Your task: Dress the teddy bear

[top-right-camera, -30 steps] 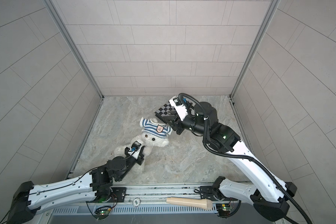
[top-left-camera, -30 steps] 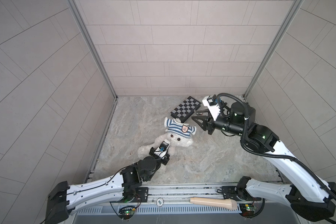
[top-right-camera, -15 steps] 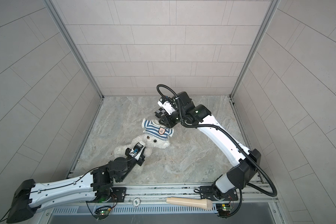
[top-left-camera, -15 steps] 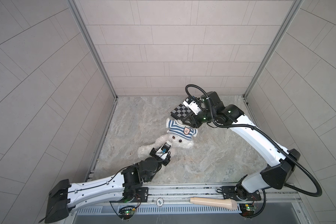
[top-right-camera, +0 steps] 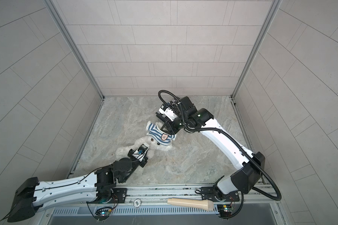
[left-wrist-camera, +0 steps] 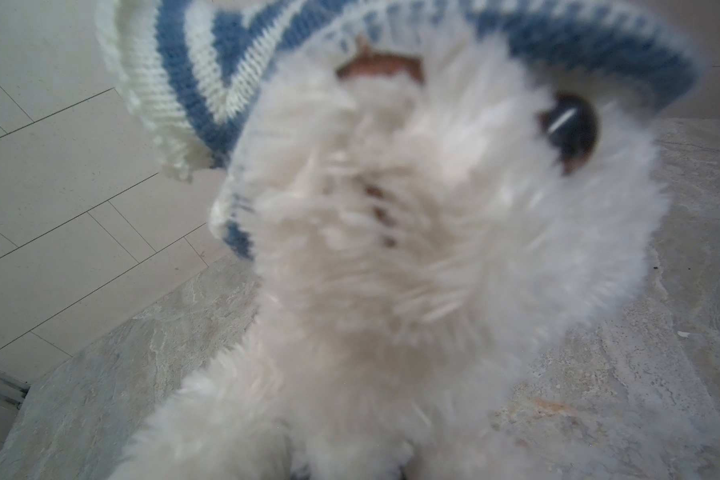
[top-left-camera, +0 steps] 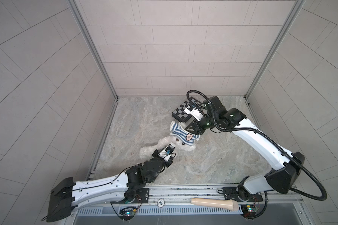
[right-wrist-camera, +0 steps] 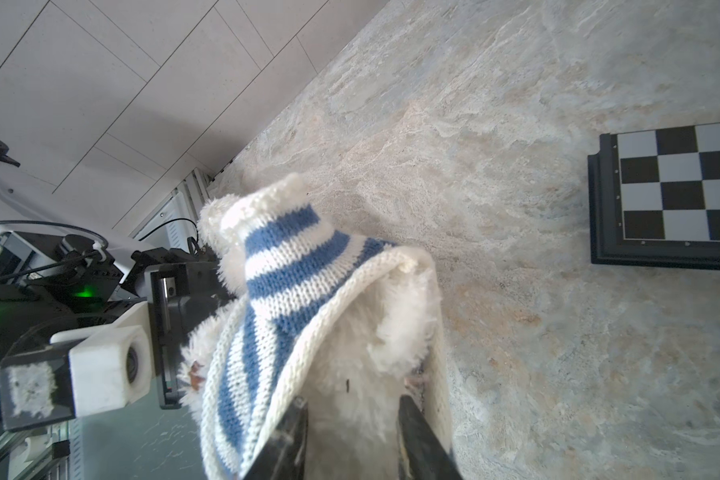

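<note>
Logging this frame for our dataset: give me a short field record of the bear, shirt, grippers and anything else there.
bear: lying on floor
shirt: striped, over bear's head, down to the eyes
left gripper: shut on bear's body
right gripper: jaws apart at shirt's hem, fur between; grip unclear
chessboard: flat, beyond bear

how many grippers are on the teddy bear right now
2. The left gripper is pinched into the teddy bear's fur near its chin. The right gripper is at the top of its head, fingers apart inside the striped shirt's hem.
</note>
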Available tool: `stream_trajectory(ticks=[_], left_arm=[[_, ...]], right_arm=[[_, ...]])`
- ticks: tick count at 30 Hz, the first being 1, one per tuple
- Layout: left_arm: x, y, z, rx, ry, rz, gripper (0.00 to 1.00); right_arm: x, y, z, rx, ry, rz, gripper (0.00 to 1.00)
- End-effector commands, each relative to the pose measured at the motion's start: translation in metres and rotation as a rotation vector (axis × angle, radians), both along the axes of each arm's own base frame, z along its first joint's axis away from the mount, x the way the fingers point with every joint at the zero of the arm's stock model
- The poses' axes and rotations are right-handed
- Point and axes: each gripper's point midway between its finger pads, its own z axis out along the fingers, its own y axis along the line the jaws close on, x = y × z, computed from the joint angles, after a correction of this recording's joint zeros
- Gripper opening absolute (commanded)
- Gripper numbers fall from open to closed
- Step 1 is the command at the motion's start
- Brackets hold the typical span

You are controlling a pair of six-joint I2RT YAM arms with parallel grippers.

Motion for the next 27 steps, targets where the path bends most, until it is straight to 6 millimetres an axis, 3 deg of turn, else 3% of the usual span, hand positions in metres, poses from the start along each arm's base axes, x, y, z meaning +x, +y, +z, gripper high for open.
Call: stream_trajectory(ticks=[1,14,27], left_arm=[[0.002,-0.002,0.023,-0.078,-0.035,0.009,0.00],[0.003,-0.006,0.022,-0.062,-0.040,0.003,0.00],[0.004,-0.005,0.032,-0.078,-0.067,0.015,0.00]], right_arm=[[-0.019,-0.004,0.005,0.012,0.007,0.044,0.38],[-0.042,0.003,-0.013,-0.043,0.047,0.126,0.47],[-0.045,0.010,-0.031,-0.030,0.097,0.138,0.60]])
